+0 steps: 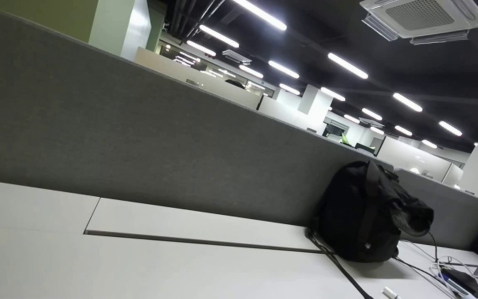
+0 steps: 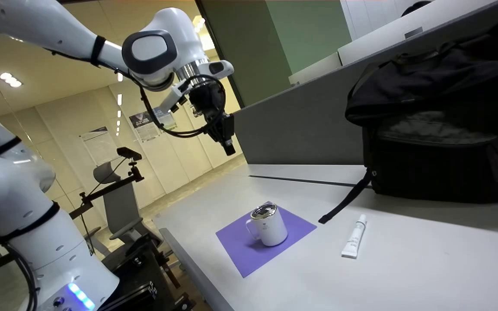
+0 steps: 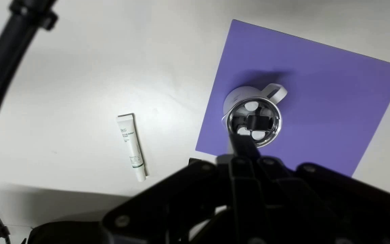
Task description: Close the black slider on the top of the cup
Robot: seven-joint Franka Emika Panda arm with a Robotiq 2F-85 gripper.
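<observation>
The white cup (image 2: 270,226) stands upright on a purple square mat (image 2: 294,222), its handle on the side toward the robot base. The wrist view shows the cup (image 3: 238,96) from above, with a clear, shiny lid and the black slider (image 3: 257,122) near the lid's middle. Pale round spots show around the slider; I cannot tell how far it is slid. My gripper (image 2: 229,149) hangs in the air well above the table, apart from the cup. In the wrist view the gripper (image 3: 244,144) has its fingers together with nothing between them, and overlaps the lid's near edge.
A white tube (image 2: 355,237) lies on the table beside the mat; it also shows in the wrist view (image 3: 131,145). A large black backpack (image 2: 439,172) with a trailing strap stands against the grey divider (image 2: 301,134). Cables (image 1: 450,265) lie past the backpack.
</observation>
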